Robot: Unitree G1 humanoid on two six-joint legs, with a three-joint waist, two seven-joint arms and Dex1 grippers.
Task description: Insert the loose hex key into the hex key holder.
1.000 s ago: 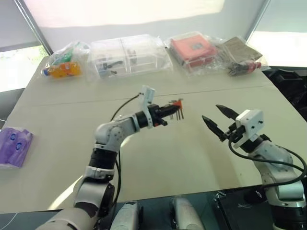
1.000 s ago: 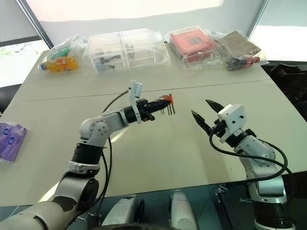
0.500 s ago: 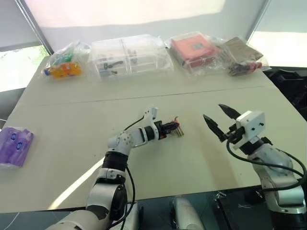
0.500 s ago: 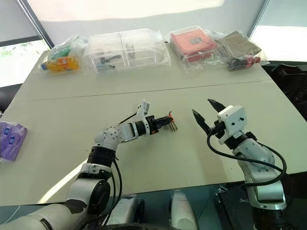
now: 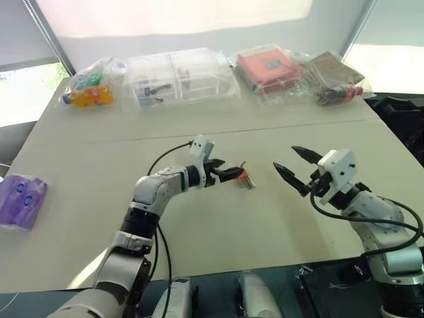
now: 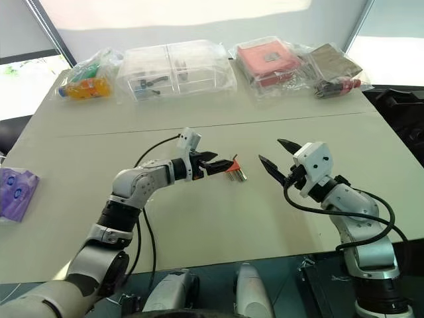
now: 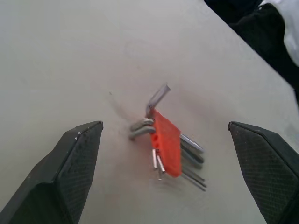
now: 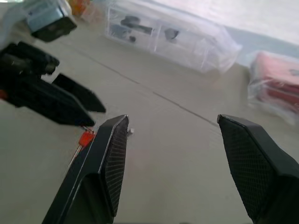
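The hex key holder (image 7: 167, 143), a small orange-red block with several thin metal keys sticking out, lies on the beige table (image 5: 218, 225) near its middle. An L-shaped grey key (image 7: 156, 97) rises from one end of the block; I cannot tell whether it is the loose hex key. My left gripper (image 5: 228, 170) is open just short of the holder (image 5: 245, 175), fingers either side of it and not touching. My right gripper (image 5: 285, 158) hovers open and empty to the holder's right. The right wrist view shows the holder (image 8: 86, 137) beside the left gripper's black fingers (image 8: 56, 105).
Along the table's far edge lie a bag of orange and green items (image 5: 89, 89), clear plastic boxes (image 5: 175, 76), a red flat case in a clear bag (image 5: 265, 66) and a bag of dark items (image 5: 334, 79). A purple packet (image 5: 20, 199) lies at the left edge.
The left gripper, which held the holder up in the air, came down to the table, opened and let it go. The holder now lies on the table. The right gripper has barely moved.
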